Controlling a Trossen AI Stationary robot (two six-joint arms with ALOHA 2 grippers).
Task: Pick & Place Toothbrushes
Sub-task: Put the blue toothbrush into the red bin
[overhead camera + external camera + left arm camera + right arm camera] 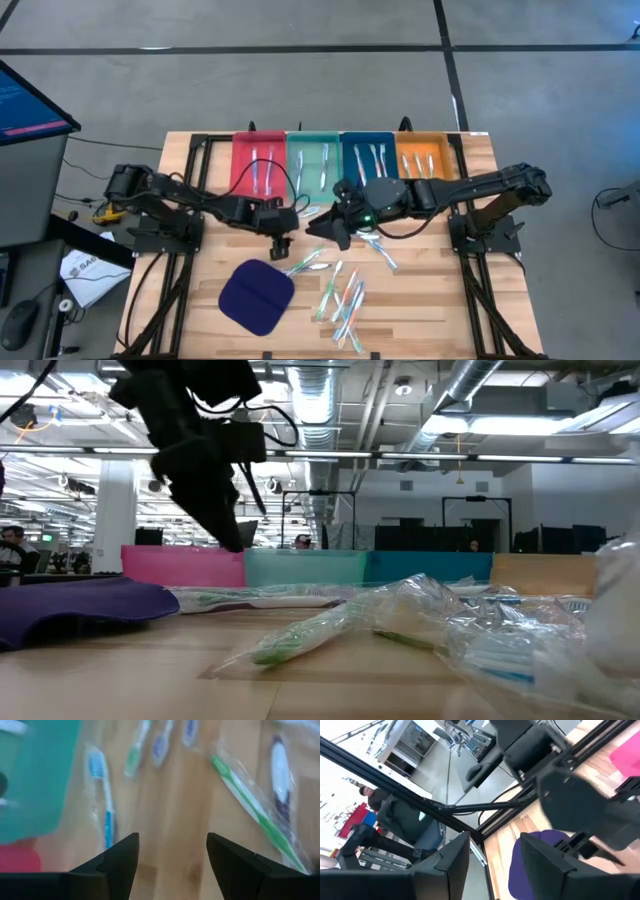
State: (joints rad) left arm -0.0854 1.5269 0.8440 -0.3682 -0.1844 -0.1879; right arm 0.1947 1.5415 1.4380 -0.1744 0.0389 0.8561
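Currently | left gripper: open, empty, over the table | nearest toothbrushes: just right of it, long axes more left-to-right | right gripper: parted, empty, farther back, tilted up.

Overhead view looks straight down; low view, at tabletop level, shares the trays.

hidden: right claw tips | blurred: toothbrushes, left-wrist view
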